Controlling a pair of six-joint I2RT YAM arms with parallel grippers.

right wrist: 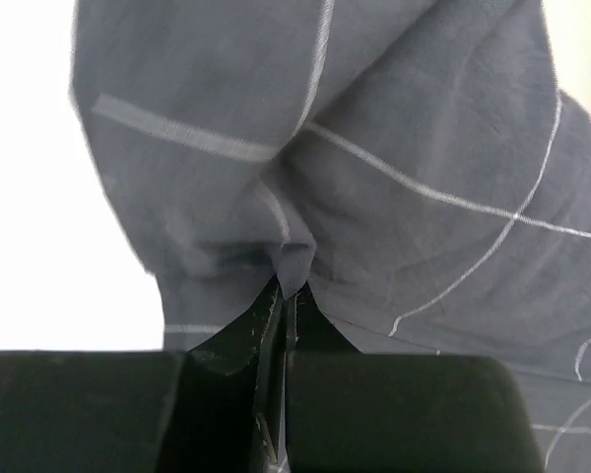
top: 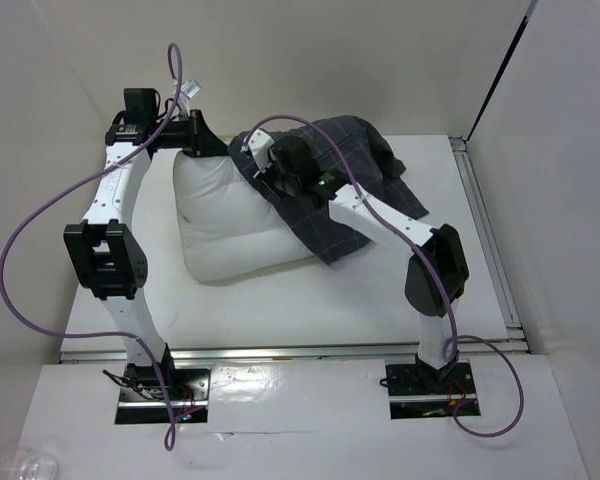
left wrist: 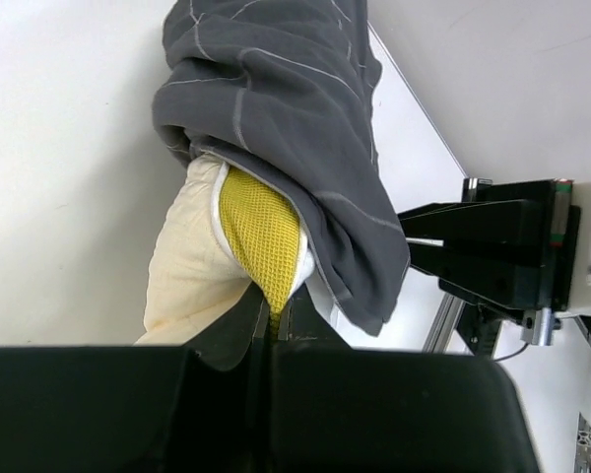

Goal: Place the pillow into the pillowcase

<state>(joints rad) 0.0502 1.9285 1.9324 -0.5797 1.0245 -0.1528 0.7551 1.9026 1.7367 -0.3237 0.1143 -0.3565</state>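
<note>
The white pillow (top: 230,220) lies mid-table, its right part under the dark checked pillowcase (top: 365,165), which drapes over it and spreads to the back right. In the left wrist view the pillow (left wrist: 182,271) shows its yellow mesh band (left wrist: 261,236), and my left gripper (left wrist: 273,320) is shut on that band, with the pillowcase (left wrist: 286,108) hanging over the pillow's far end. My left gripper (top: 198,138) sits at the pillow's back left corner. My right gripper (right wrist: 288,294) is shut on a pinched fold of the pillowcase (right wrist: 394,148). That right gripper (top: 280,180) rests on the case's left edge.
A metal rail (top: 485,235) runs along the table's right side. White walls close in the back and both sides. Purple cables (top: 40,220) loop from both arms. The right arm (top: 410,235) stretches across the pillowcase's near corner.
</note>
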